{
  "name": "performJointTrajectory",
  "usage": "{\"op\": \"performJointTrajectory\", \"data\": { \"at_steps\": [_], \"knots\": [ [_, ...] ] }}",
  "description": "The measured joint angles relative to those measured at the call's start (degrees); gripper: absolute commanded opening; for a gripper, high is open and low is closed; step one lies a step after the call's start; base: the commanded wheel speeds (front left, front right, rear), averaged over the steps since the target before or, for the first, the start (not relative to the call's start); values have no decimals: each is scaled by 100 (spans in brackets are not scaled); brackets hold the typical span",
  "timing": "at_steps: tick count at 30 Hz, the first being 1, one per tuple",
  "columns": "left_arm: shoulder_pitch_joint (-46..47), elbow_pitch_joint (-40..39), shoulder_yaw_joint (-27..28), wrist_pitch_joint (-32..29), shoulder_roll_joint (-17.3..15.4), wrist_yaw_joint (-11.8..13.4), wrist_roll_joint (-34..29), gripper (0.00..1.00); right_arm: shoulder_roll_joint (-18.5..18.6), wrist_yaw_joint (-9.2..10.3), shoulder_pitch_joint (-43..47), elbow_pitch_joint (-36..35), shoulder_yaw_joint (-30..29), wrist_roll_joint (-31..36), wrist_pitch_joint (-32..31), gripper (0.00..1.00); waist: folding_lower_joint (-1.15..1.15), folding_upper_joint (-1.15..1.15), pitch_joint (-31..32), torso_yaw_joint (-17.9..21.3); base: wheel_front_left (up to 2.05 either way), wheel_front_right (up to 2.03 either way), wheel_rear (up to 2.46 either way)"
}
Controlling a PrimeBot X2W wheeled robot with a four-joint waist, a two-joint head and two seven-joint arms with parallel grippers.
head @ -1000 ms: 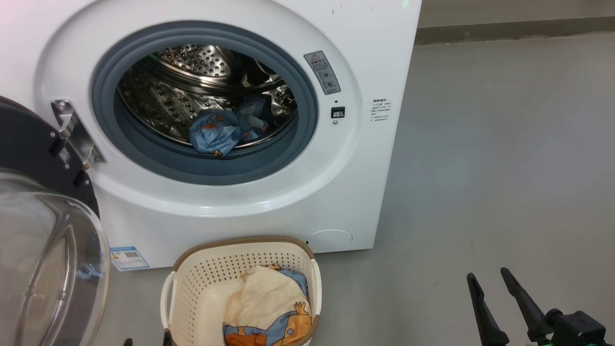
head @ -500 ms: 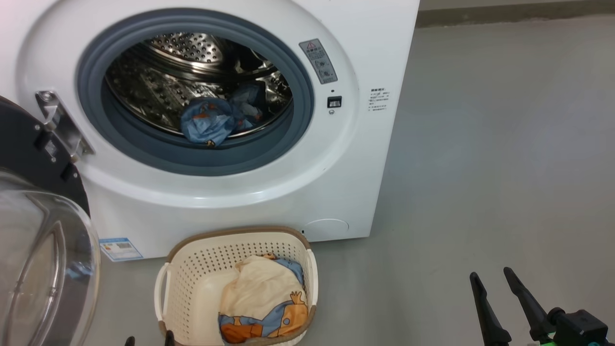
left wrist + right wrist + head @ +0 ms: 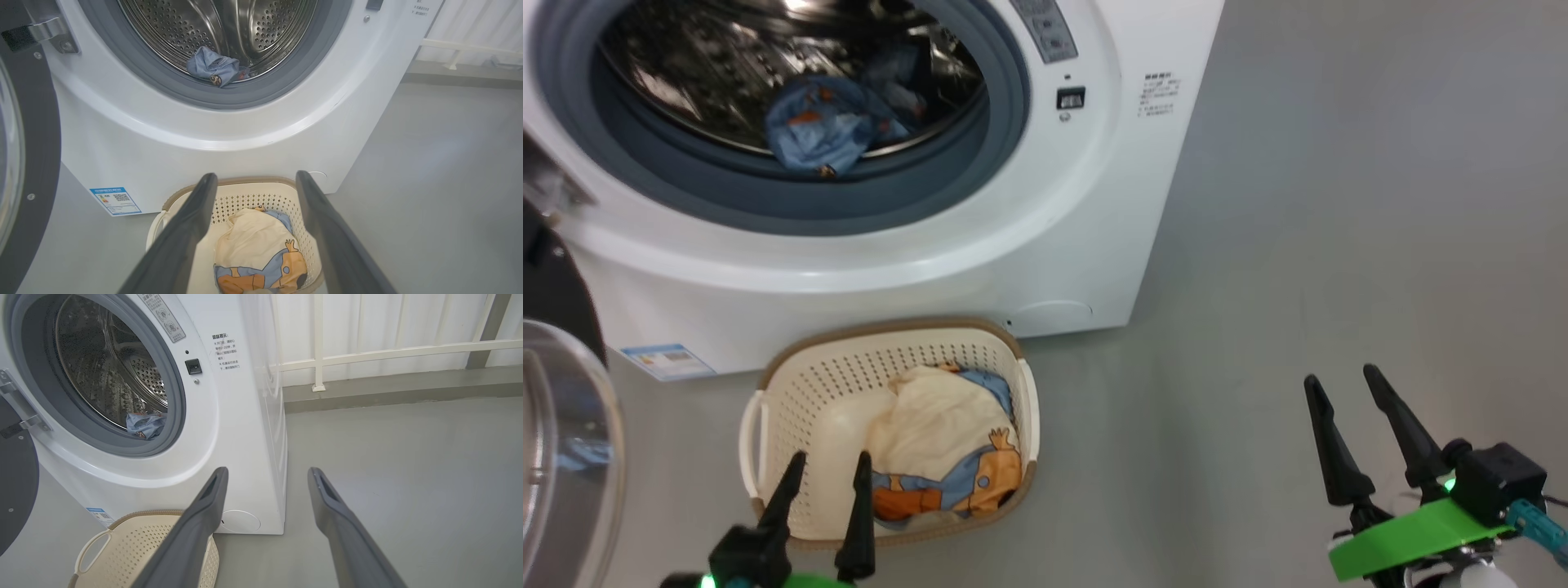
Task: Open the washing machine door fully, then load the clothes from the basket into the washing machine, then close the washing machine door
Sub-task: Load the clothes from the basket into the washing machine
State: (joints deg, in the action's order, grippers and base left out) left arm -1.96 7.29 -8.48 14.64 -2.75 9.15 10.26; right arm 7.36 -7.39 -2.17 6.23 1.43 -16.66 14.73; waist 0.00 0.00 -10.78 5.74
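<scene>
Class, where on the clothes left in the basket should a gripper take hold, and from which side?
Probably the raised cream hump of the clothes, from straight above with the open left gripper, which hovers nearest. The basket walls block any sideways approach, and the crumpled hump offers a pinchable fold.

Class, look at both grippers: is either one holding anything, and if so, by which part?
Nothing is held. The left gripper is open by the basket, clear of the clothes; the right gripper is open over the floor.
</scene>
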Motion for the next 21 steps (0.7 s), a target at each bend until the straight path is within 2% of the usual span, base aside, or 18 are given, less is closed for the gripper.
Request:
{"op": "performJointTrajectory", "data": {
  "at_steps": [10, 21],
  "knots": [
    [1544, 1693, -112, -167, 2, -248, 56, 100, -55, -1, -838, -26, 189, -9, 0, 100, 1, 0, -980, 268, 0, 0, 0],
    [3067, 3571, -111, -710, -141, -497, 158, 100, -179, 0, -1567, -101, 387, -16, 0, 100, 1, 0, -2074, 647, 0, 0, 0]
  ]
}}
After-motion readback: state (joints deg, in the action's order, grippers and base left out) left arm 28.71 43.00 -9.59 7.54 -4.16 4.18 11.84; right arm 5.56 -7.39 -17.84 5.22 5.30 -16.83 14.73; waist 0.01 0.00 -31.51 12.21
